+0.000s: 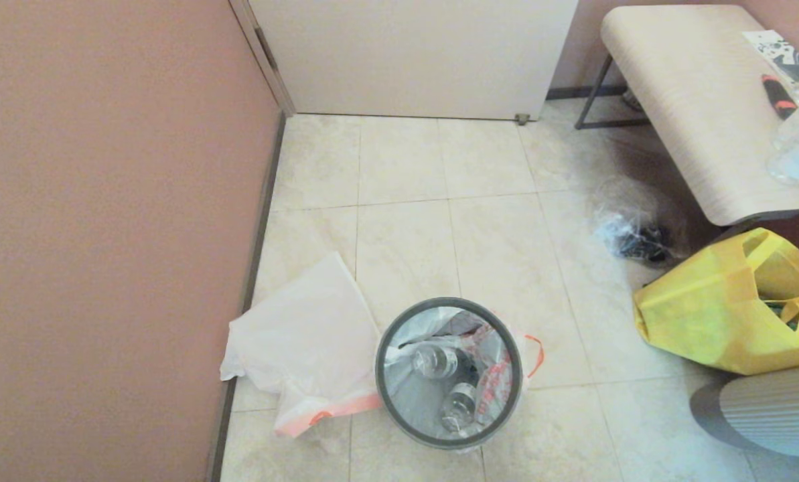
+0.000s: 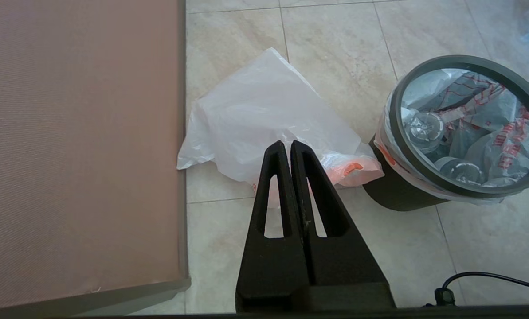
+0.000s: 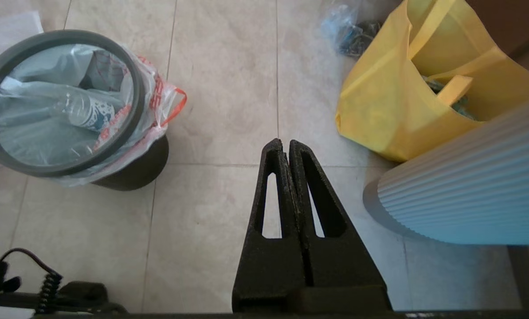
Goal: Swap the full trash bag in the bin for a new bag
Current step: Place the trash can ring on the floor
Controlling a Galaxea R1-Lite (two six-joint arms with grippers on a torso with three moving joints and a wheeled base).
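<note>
The left gripper [image 2: 289, 144] is seen with its two black fingers pressed together and nothing between them, held above the tiled floor [image 1: 493, 241] with its tips over the near edge of the new bag [image 2: 268, 119]. The right gripper [image 3: 280, 142] is likewise pressed closed and empty, poised over bare tile between the bin [image 3: 135, 166] and the yellow tote [image 3: 379, 110]. Neither arm is visible in the head view. The full trash bag [image 1: 453, 375] is seated in the bin [image 1: 389, 395] at the lower centre of the head frame, its mouth opening upward, its edge folded over the grey hoop and one orange-red handle hanging out on the right; clear bottles lie inside. The new bag [image 1: 305, 335] is spread flat on the floor to the left of the bin, touching it, its long axis running from the orange-red handles at lower right towards a corner at upper left, beside the pink wall [image 1: 104, 234]. A clear bag [image 1: 630, 231] lies at right, under the bench [image 1: 694, 120].
</note>
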